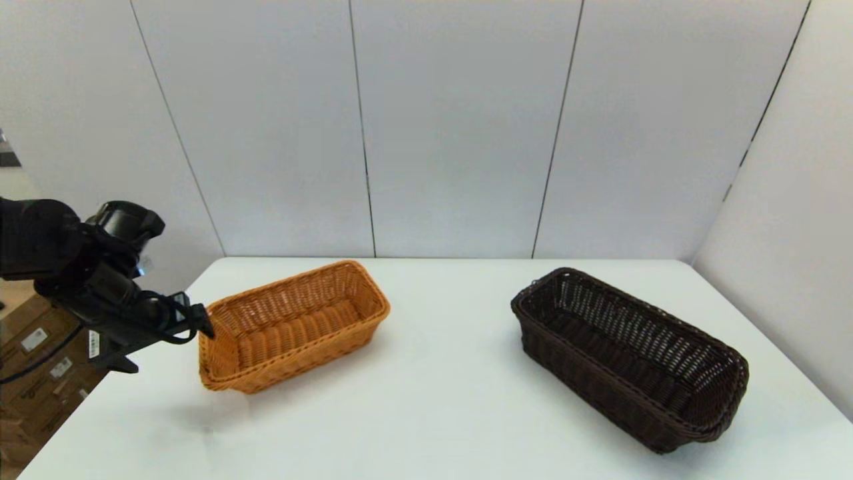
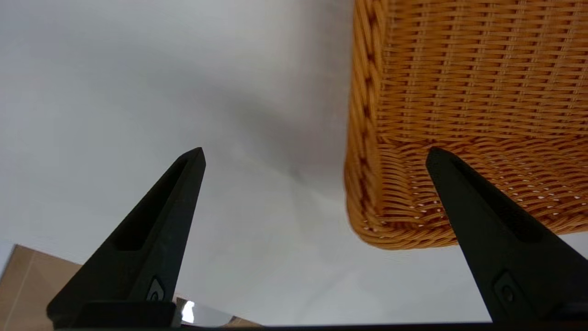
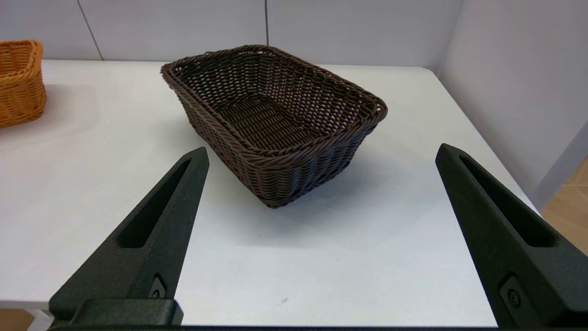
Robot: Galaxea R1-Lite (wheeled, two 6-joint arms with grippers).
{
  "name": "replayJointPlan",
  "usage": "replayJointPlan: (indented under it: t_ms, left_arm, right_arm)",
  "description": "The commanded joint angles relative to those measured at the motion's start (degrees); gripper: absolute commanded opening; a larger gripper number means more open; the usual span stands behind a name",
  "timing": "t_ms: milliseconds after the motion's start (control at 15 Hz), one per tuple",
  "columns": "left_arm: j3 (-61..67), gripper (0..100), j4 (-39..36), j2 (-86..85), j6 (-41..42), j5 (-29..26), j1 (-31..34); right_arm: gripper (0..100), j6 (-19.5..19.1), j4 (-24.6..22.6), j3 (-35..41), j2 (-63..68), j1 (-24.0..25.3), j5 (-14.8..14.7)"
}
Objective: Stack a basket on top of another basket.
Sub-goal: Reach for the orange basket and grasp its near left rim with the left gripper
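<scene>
left gripper point(image 1: 200, 327) jaws released at the orange-tan basket point(image 1: 293, 327) near the table's point(image 1: 426, 400) left edge; right gripper point(image 3: 317, 151) jaws released, facing the dark basket's point(image 3: 275, 119) short end.

I see wide bare white table point(image 1: 440, 373) between the orange-tan woven wicker basket point(image 1: 293, 327) and the dark brown woven wicker basket point(image 1: 626, 357). My left gripper point(image 2: 314, 158), fingers apart, is just beside the orange basket's short end.

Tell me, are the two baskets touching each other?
Apart. The head view shows a wide strip of bare table between the orange-tan basket and the dark brown basket.
</scene>
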Motion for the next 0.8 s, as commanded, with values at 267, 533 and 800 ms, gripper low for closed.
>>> replayJointPlan:
  t_ms: [267,533,800]
  left_arm:
    - [-2.43,100,0.12,6.54,-5.76,-0.02,-3.60]
    - [-4.10,100,-0.06,9.44,-5.93,-0.11,-3.60]
    - [-5.95,100,-0.15,13.31,-6.11,-0.81,-3.69]
  right_arm:
    - [100,-0.02,0.00,0.00,-0.02,0.01,0.06]
    - [100,-0.02,0.00,0.00,-0.02,0.01,-0.03]
    - [100,-0.02,0.00,0.00,-0.02,0.01,0.06]
